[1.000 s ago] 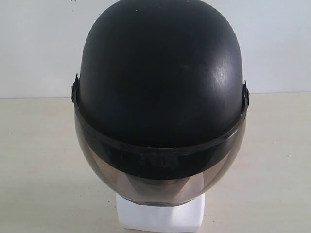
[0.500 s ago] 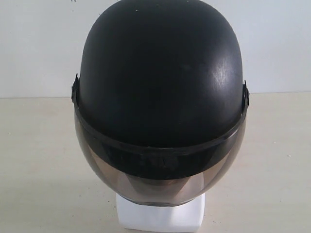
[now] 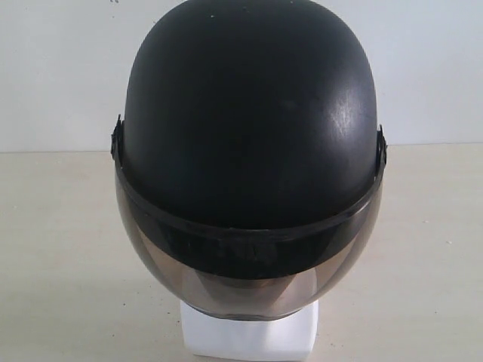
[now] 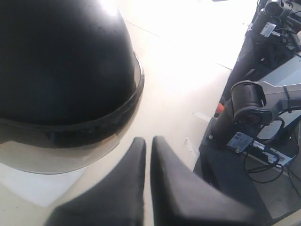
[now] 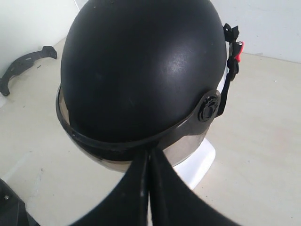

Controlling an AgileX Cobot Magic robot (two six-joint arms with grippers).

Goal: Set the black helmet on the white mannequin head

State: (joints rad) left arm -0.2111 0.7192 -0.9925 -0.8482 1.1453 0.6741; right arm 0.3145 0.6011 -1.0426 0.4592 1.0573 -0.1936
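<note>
The black helmet sits over the white mannequin head, its smoky visor down in front. Of the head only the squarish white base shows below the visor. Neither gripper appears in the exterior view. In the left wrist view my left gripper is shut and empty, a short way off the helmet, over bare table. My right gripper is shut too, its tips right at the visor's lower edge beside the white base. Whether they touch the visor I cannot tell.
The helmet's chin strap with a red buckle hangs at its side. A black curved bracket lies on the beige table near the white wall. An arm's joint and cables stand past the table's edge.
</note>
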